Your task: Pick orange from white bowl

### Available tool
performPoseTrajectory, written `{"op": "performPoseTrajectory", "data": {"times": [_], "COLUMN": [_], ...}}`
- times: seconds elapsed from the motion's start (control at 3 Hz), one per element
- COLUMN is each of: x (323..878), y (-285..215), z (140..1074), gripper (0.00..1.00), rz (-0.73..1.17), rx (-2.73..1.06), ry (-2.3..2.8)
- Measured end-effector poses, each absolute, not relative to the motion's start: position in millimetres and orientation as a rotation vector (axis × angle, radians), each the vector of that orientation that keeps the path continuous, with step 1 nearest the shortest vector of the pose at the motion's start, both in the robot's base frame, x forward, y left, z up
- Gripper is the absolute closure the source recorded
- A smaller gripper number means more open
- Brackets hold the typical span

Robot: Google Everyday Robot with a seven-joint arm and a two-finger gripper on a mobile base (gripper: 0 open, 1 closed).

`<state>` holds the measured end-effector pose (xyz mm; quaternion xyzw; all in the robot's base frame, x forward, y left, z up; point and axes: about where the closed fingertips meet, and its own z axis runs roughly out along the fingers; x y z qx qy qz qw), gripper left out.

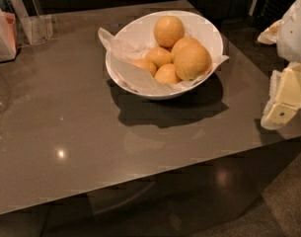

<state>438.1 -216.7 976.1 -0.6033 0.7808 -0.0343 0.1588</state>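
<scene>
The white bowl [209, 31] stands on the grey table at the back middle, lined with crinkled white paper [128, 75]. Several pale yellow-orange fruits lie in it. The orange [193, 61], the largest, sits at the bowl's right front, on top of the others. A slightly smaller round one [169, 31] lies at the back, and smaller ones [158, 57] lie to the left. My gripper [282, 105], cream and white, is at the right edge of the view, to the right of the bowl and a little nearer, apart from it and holding nothing.
A clear plastic stand [37, 28] and a white container [2, 33] are at the table's back left. The table's [91, 147] front edge runs diagonally across the bottom. Dark floor lies below and to the right.
</scene>
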Motion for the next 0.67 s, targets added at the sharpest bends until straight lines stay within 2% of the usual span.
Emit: {"op": "performPoseTrajectory", "data": {"times": [0.67], "x": [445.8], "y": [-212.4], "z": [981.1], "gripper": [0.00], "rz": [-0.084], "rx": [-1.703], "ry": [2.214]}}
